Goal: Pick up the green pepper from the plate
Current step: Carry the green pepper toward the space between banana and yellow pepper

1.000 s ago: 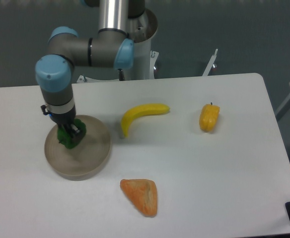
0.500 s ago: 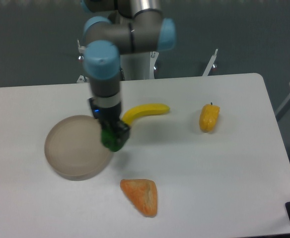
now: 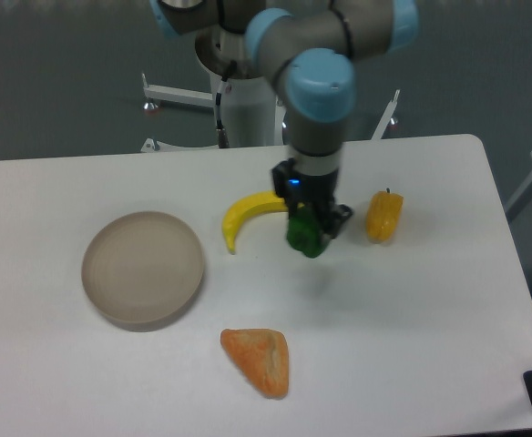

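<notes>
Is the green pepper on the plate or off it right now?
Off. The pincer holds the green pepper beside the banana; the plate sits bare.

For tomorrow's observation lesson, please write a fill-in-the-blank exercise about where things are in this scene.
1. The tool is shut on the green ____.
2. The plate now holds ____.
3. The green pepper hangs between the banana and the ____ pepper.
4. The orange wedge-shaped piece lies nearer the front edge of the table than the ____ does.

Missing words: pepper; nothing; yellow; banana
</notes>
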Tool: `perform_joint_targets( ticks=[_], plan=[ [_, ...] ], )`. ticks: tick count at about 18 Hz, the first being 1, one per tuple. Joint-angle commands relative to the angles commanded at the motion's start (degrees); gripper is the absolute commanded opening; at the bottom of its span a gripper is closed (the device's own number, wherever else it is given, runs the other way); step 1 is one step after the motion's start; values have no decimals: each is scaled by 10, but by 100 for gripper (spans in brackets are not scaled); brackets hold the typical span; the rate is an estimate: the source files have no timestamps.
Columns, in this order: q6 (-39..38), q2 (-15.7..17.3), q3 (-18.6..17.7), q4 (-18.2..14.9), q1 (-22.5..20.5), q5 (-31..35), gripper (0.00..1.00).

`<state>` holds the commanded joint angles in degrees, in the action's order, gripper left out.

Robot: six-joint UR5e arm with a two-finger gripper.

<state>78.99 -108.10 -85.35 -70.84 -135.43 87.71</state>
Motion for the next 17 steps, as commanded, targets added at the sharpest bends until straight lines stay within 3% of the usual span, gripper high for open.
perform_joint_targets(
  ticks=[7,11,17],
  plan=[
    [74,-30,21,-15,-20,33,31],
    [76,-52,55,-26,-19,30,30],
    [76,-55,57,-25,-20,28,30]
  ],
)
